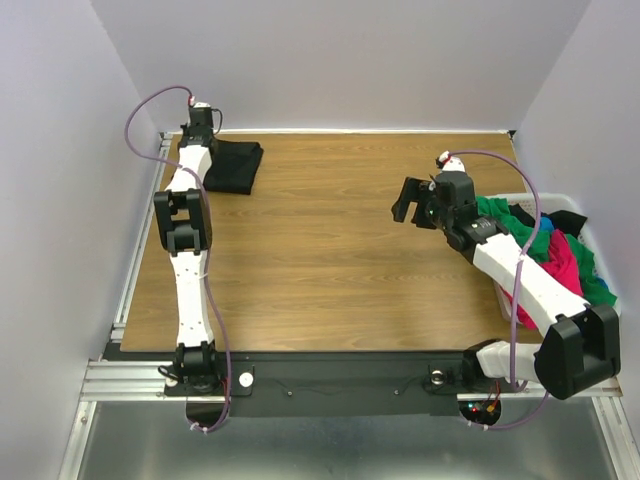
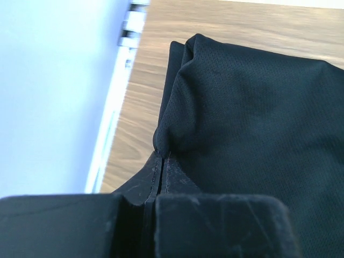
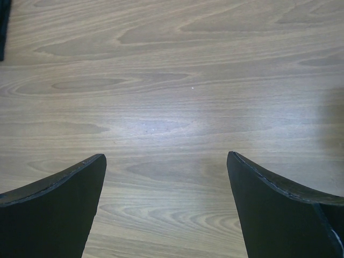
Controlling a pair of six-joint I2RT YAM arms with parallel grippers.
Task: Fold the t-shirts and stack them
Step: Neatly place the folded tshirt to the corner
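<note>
left gripper (image 2: 161,161) pinched shut on black t-shirt (image 2: 252,118) edge; right gripper (image 3: 166,156) spread wide, empty, over table (image 3: 172,80); cloth looks light, limp, so grab doubled edges.

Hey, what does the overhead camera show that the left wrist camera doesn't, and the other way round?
Only the overhead view: the right gripper open above the table, and the white basket at the right holding a green shirt and a pink shirt. Only the left wrist view: the left gripper shut, pinching an edge fold of the black t-shirt. Both: that folded black t-shirt on the wood at the far left corner.
</note>
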